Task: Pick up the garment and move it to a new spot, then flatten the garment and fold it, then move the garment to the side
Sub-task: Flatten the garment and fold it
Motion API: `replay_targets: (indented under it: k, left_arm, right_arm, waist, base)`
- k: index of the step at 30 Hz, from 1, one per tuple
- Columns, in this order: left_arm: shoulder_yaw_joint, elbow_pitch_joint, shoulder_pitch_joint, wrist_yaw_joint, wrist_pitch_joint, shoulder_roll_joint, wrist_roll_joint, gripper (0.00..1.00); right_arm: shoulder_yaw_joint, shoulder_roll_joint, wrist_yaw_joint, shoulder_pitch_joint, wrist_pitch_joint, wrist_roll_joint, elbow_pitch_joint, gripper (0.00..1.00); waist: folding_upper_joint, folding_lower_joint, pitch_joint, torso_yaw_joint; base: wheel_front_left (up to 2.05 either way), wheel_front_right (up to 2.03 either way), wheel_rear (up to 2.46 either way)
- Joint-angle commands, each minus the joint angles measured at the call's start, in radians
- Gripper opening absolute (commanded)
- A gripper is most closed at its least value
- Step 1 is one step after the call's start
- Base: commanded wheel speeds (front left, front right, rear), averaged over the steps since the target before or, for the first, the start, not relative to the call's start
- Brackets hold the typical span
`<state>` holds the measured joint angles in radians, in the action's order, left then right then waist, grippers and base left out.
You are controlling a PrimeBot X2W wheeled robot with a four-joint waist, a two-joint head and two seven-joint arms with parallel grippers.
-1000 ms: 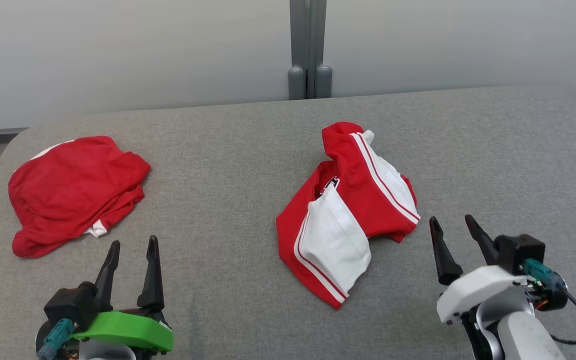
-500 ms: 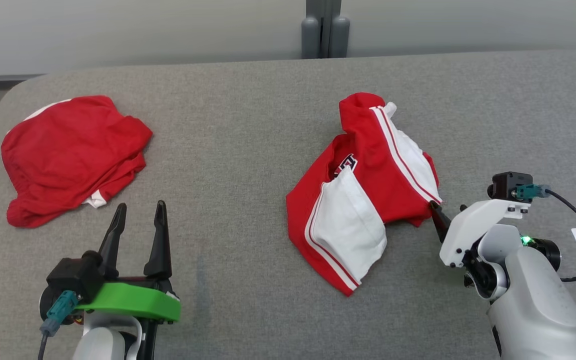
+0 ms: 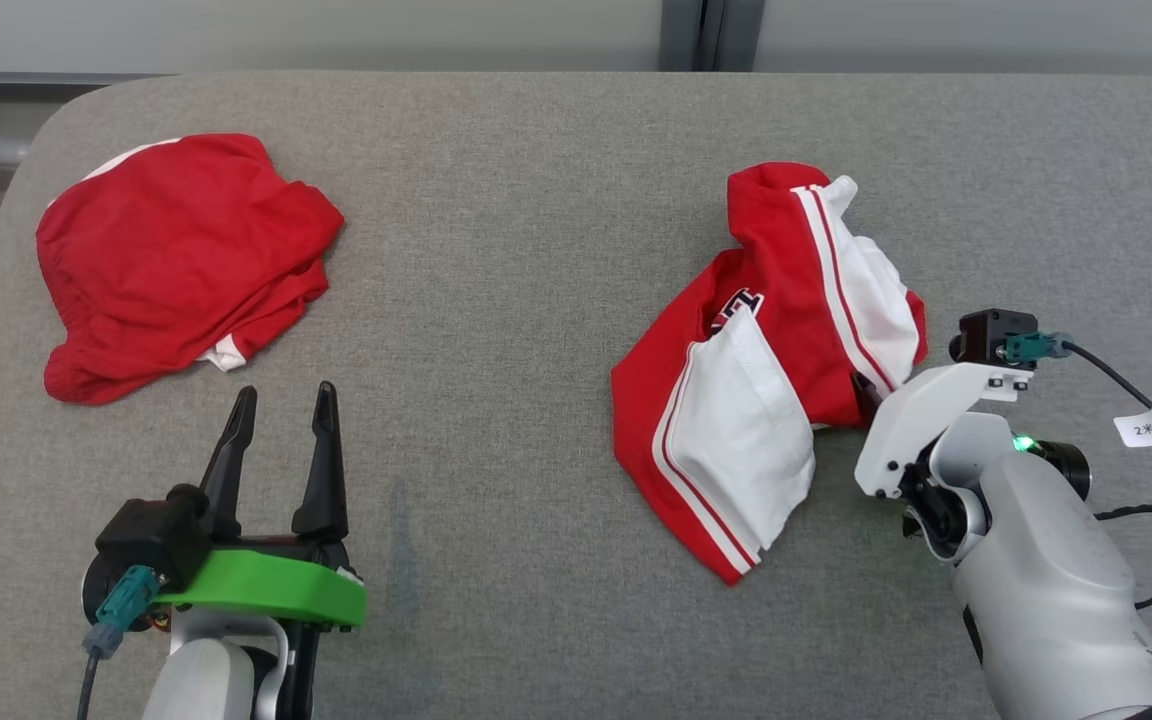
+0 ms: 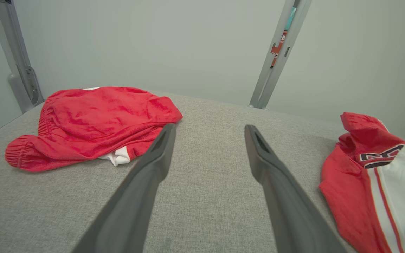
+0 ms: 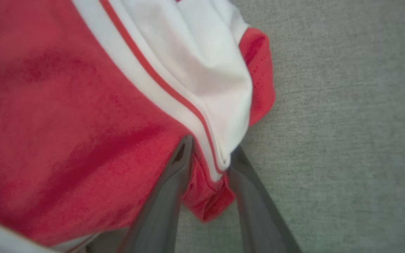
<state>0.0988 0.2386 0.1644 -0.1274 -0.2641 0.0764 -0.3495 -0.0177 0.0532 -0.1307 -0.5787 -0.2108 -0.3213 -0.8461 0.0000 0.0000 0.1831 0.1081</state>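
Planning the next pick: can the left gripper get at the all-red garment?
Probably yes: the left gripper stands open close to the all-red garment, with nothing between them.

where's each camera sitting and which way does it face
Head view: on the head, facing forward and down at the grey table; left pincer lower left, right arm's pale forearm lower right.
Left wrist view: on the left wrist, looking low across the table along the open left pincer's fingers.
Right wrist view: on the right wrist, close above the red and white garment, right pincer astride its hem.
Shared: head and left wrist views both show the red garment and the red and white one.
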Motion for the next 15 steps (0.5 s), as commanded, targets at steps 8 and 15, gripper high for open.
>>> replay_targets:
  k: [8, 15]
  left_arm:
    - [0.003, 0.000, -0.006, -0.004, -0.001, -0.001, 0.008, 1.00]
    - [0.005, -0.005, -0.025, -0.004, -0.001, 0.002, 0.006, 1.00]
  right_arm:
    - [0.061, -0.003, 0.000, -0.063, 0.122, 0.082, 0.070, 0.00]
    - [0.274, -0.002, 0.000, -0.155, 0.097, 0.018, 0.272, 0.00]
  waist:
    - [0.0000, 0.0000, -0.035, -0.005]
    - [0.0000, 0.0000, -0.076, -0.002]
  base:
    - [0.00, 0.00, 0.00]
    - [0.00, 0.00, 0.00]
